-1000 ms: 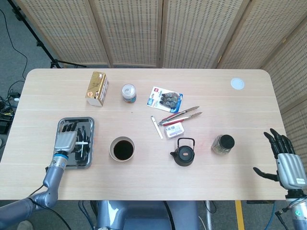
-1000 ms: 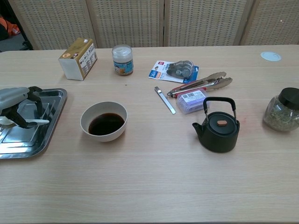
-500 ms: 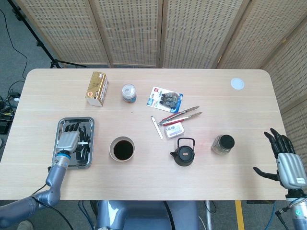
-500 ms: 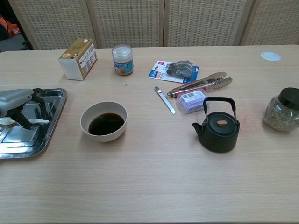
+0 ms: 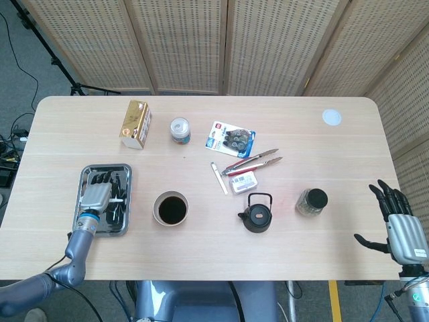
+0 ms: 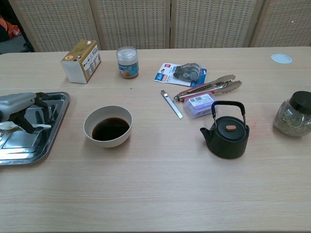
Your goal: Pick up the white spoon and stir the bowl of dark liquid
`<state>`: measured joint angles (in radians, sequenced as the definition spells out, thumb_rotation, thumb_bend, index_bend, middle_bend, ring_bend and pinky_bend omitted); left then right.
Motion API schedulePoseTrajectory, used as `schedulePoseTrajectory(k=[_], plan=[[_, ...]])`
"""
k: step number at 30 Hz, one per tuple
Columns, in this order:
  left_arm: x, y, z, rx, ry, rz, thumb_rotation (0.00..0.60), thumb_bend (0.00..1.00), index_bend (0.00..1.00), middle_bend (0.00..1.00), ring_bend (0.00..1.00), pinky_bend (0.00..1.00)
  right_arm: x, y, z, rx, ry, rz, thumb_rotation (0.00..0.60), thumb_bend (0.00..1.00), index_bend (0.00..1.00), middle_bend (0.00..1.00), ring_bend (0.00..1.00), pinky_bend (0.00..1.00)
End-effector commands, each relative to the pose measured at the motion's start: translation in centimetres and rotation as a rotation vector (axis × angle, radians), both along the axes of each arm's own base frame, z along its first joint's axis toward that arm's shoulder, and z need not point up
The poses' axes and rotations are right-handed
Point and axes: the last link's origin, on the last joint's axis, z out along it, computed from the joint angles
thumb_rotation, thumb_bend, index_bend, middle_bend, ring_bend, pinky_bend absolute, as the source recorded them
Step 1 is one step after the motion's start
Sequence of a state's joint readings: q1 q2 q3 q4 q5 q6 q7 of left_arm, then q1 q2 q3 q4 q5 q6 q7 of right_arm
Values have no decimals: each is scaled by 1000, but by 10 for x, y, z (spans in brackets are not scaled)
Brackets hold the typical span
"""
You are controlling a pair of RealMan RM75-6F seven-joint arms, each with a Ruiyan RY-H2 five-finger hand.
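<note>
The white spoon (image 6: 41, 126) lies low across the metal tray (image 6: 59, 118) at the table's left, handle pointing right. My left hand (image 6: 20, 108) hangs over it, dark fingers curled down around the spoon and pinching it; the head view shows this hand (image 5: 96, 195) above the tray (image 5: 128, 201). The white bowl of dark liquid (image 6: 107, 127) stands just right of the tray, apart from the hand, and appears in the head view as the bowl (image 5: 170, 208). My right hand (image 5: 400, 225) hovers off the table's right front corner, fingers spread, empty.
A black teapot (image 5: 256, 213) and a herb jar (image 5: 312, 202) stand right of the bowl. Behind it lie a metal strip (image 5: 219, 178), tongs (image 5: 253, 162), a small box (image 5: 240, 182), a blister pack (image 5: 230, 139), a can (image 5: 179, 130) and a gold carton (image 5: 135, 124).
My left hand has shifted slightly over the tray and its fingers have settled closer around the spoon. The right hand has not moved.
</note>
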<state>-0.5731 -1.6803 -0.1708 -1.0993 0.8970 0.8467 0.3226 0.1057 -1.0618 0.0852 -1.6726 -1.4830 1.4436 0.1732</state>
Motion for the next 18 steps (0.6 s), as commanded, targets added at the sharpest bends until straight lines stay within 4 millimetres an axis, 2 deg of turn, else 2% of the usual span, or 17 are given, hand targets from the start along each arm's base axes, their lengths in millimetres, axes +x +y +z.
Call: schedulePoseTrajectory(k=[1, 18], plan=[[0, 0, 0, -2, 2, 1, 600, 368, 516, 0, 0, 0, 0, 0, 0, 0, 0, 0, 600, 0, 0, 0, 0, 0], [1, 0, -6, -8, 11, -2, 600, 367, 518, 0, 0, 0, -1, 0, 1, 1, -7, -6, 600, 0, 0, 0, 0, 0]])
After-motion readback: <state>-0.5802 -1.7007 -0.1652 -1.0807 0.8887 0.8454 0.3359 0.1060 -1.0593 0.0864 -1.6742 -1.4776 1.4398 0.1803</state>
